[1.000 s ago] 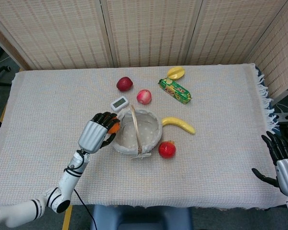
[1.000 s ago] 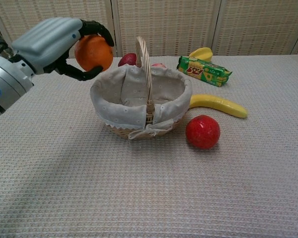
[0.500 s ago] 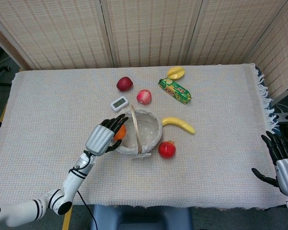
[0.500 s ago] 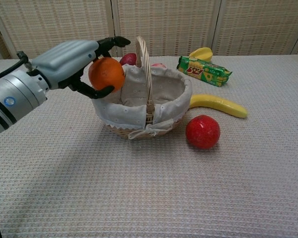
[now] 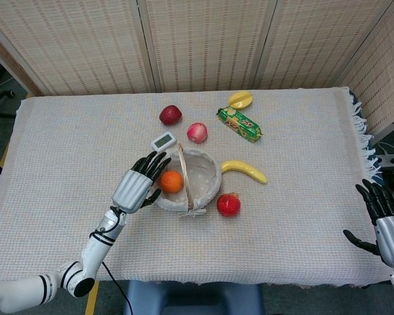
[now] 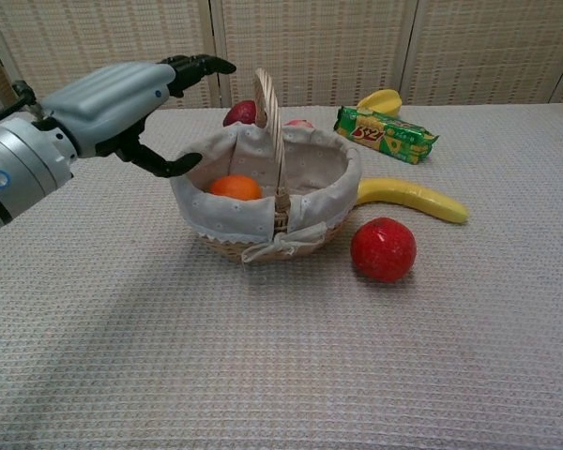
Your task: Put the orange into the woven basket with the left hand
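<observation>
Now the orange [image 6: 235, 187] lies inside the woven basket [image 6: 330, 214] — the left hand [image 6: 122, 97], fingers spread and empty, should lift clear without snagging the handle [image 6: 271, 122].

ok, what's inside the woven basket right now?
The orange lies inside the woven basket, on its cloth lining, left of the handle. The left hand hovers open beside the rim, not touching it. The near wall hides the basket floor in the chest view.
</observation>
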`<state>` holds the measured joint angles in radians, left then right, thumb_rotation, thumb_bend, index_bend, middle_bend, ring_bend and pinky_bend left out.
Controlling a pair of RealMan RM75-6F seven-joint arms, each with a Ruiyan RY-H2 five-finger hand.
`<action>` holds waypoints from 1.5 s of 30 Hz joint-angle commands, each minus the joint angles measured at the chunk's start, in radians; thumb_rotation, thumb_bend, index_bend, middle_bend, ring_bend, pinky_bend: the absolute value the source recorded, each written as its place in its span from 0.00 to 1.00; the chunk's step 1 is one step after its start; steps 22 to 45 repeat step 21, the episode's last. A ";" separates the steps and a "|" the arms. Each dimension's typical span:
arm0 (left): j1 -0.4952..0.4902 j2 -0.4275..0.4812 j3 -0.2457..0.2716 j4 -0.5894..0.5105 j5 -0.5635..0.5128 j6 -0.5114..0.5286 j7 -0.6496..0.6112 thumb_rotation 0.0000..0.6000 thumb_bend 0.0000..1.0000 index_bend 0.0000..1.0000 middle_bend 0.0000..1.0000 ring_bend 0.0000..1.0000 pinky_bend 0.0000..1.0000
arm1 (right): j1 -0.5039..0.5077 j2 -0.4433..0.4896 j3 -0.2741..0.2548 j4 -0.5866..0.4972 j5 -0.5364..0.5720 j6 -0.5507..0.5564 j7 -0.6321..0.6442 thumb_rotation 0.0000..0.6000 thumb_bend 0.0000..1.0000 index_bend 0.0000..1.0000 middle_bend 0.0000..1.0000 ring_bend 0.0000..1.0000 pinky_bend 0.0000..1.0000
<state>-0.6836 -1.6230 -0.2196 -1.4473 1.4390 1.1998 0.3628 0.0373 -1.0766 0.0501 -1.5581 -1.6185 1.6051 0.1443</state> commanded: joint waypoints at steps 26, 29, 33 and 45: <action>0.378 0.396 0.245 -0.202 -0.078 0.202 0.143 1.00 0.37 0.00 0.00 0.04 0.21 | 0.014 -0.006 -0.007 -0.006 0.002 -0.031 -0.040 1.00 0.03 0.00 0.00 0.00 0.04; 0.378 0.396 0.245 -0.202 -0.078 0.202 0.143 1.00 0.37 0.00 0.00 0.04 0.21 | 0.014 -0.006 -0.007 -0.006 0.002 -0.031 -0.040 1.00 0.03 0.00 0.00 0.00 0.04; 0.378 0.396 0.245 -0.202 -0.078 0.202 0.143 1.00 0.37 0.00 0.00 0.04 0.21 | 0.014 -0.006 -0.007 -0.006 0.002 -0.031 -0.040 1.00 0.03 0.00 0.00 0.00 0.04; 0.378 0.396 0.245 -0.202 -0.078 0.202 0.143 1.00 0.37 0.00 0.00 0.04 0.21 | 0.014 -0.006 -0.007 -0.006 0.002 -0.031 -0.040 1.00 0.03 0.00 0.00 0.00 0.04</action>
